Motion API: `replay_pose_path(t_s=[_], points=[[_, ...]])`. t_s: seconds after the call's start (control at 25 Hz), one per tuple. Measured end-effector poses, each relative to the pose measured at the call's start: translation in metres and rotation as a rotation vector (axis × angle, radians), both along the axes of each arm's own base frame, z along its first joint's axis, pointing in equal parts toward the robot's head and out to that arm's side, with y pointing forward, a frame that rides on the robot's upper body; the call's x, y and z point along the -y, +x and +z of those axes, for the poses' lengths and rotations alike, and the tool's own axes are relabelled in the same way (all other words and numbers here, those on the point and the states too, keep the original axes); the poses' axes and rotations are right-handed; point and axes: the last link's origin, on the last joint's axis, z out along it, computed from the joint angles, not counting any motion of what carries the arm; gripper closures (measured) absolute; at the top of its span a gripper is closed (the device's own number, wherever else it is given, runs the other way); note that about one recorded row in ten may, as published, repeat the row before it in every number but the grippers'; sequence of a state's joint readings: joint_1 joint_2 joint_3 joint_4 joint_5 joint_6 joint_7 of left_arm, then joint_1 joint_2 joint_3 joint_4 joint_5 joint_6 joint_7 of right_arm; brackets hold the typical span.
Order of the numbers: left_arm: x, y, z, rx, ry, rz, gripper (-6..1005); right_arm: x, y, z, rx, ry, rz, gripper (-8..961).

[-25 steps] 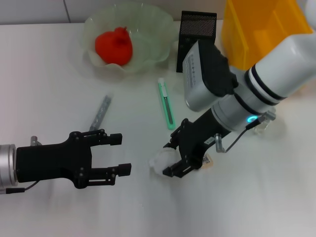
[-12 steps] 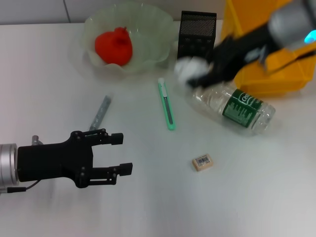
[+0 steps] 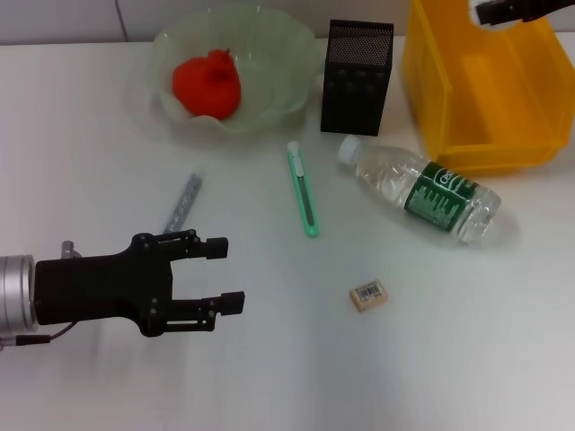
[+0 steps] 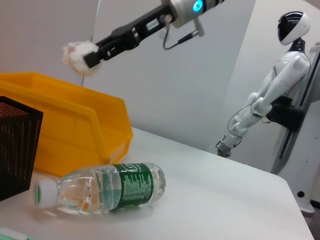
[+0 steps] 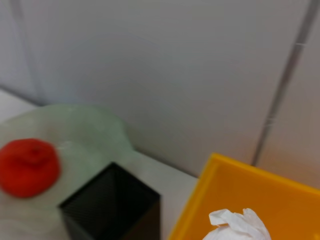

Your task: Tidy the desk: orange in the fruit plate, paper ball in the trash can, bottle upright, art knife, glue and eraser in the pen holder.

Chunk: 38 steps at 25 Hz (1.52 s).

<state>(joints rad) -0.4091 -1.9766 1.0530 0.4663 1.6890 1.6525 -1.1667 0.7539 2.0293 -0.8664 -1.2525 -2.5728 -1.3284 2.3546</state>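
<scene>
Releasing the paper ball (image 4: 80, 50) from the right gripper (image 4: 92, 54) fingers above the yellow trash can (image 3: 481, 90) at the worktop's far right corner, having lifted it off mid-worktop within the last second. Left gripper (image 3: 220, 274) idle at near left edge, fingers spread. Bottle (image 3: 420, 190) lying flat; art knife (image 3: 304, 189), eraser (image 3: 368, 294) outstanding.
</scene>
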Motion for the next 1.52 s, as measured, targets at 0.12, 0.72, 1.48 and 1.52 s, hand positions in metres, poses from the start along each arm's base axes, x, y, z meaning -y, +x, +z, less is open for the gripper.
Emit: replay_pose_path(t_s=[0.12,0.72,1.48,1.52], points=[[0.000,0.000,0.001,0.001,0.000,-0.002,213,-0.007,0.015,-0.007,0.005,0.029,-0.042,310],[-0.002,0.001,0.002,0.000,-0.003,-0.003,212,-0.009,0.014,-0.008,-0.070,0.099,-0.029,159],[-0.005,0.004,0.002,-0.004,-0.009,-0.016,212,0.064,-0.016,-0.018,-0.042,-0.491,0.000,163],[-0.005,0.004,0.002,-0.003,-0.009,-0.016,212,0.065,-0.014,-0.023,0.004,-0.498,-0.015,164]])
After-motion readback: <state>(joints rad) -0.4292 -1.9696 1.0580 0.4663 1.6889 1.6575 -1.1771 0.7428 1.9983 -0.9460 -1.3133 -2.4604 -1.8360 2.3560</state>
